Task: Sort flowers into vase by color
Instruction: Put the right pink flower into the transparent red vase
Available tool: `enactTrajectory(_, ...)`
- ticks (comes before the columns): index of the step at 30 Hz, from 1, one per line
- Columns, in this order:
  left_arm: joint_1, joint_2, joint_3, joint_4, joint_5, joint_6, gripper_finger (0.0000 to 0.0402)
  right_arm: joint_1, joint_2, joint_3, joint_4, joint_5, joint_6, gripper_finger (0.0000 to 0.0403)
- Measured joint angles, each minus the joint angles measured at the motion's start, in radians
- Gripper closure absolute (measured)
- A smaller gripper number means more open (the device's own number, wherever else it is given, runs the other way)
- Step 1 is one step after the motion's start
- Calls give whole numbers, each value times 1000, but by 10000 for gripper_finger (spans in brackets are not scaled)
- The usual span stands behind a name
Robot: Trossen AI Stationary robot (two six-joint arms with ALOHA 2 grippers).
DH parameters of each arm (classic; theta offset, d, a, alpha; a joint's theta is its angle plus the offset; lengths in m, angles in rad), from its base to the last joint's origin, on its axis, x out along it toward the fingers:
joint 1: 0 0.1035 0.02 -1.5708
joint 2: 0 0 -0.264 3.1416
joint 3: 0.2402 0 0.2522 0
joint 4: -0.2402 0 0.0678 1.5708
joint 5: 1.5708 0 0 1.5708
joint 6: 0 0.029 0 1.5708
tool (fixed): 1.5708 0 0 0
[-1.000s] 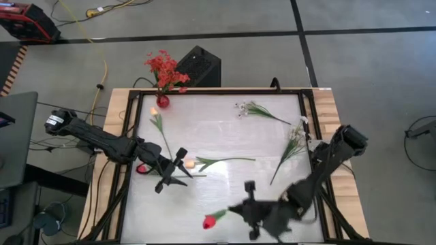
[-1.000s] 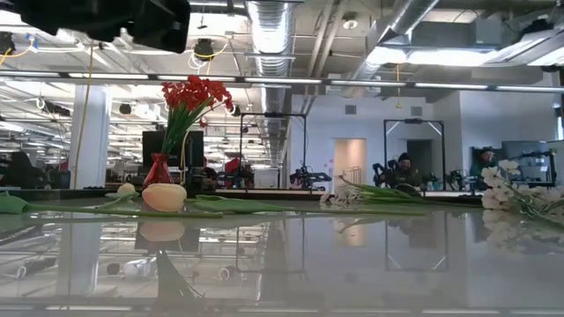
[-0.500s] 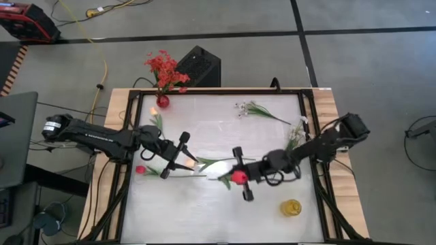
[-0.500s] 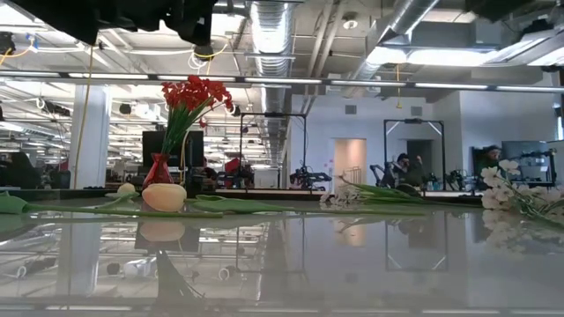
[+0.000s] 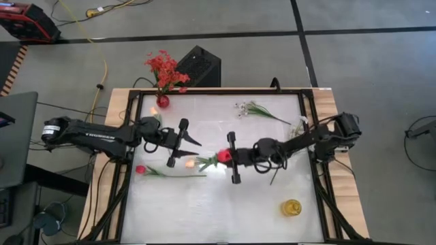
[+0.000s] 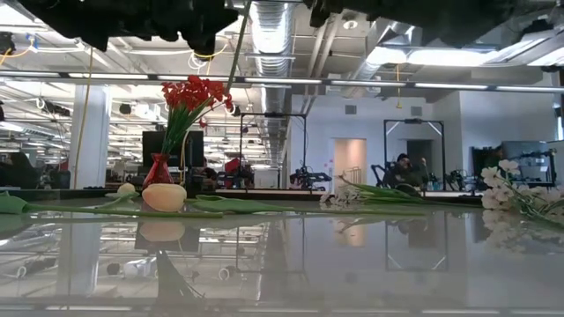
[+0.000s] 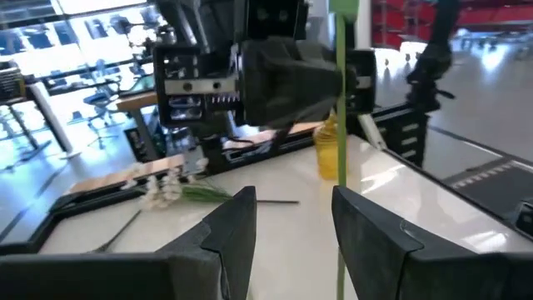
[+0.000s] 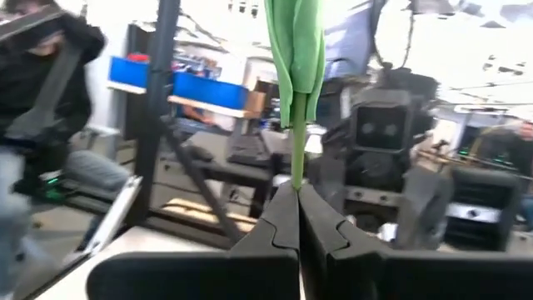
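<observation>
Flowers scattered across the bench point(image 5: 218, 211), one of them aloft.

Far left, back corner: red clustered blooms point(image 5: 163, 68) already upright in a small red vase point(image 5: 163, 101), hard against the bench edge. Just ahead of it, a second red tulip point(image 5: 141, 169) flat on the glass near the left rail.

Left of centre: left tool point(image 5: 187, 143), lifted off the surface and swung toward the middle since a second ago, partly open, gripping nothing. From its wrist, a green stem point(image 7: 341, 125) hanging close by one finger, not yet caught. Beneath, a pale orange bud point(image 5: 189, 163), untouched.

Centre: right tool point(image 5: 230, 158), up from the near edge in the last second, clamped tight on the stem of a red tulip point(image 5: 222, 157) and facing the left tool nose to nose. Looks like a handover toward the red vase, though only a guess.

Right: white sprigs point(image 5: 248, 107) by the back rail, more point(image 5: 296, 133) by the right rail. Yellow vase point(image 5: 291, 207) near the front right, now uncovered.

Plenty of bare glass along the near edge; tight only between the two tools.
</observation>
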Motion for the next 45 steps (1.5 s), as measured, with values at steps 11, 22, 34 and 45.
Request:
enactTrajectory(11,105,3,0,13,83,-10,253,-133,0,122,-183,-50,2,387)
enactTrajectory(22,132,3,0,46,26,-7,253,-205,7,124,-140,-132,28,387)
enactTrajectory(34,132,-12,11,-16,20,-67,266,-231,96,206,-157,-157,52,387)
enactTrajectory(45,132,-18,11,-43,4,-41,396,-223,98,206,-178,-158,76,325)
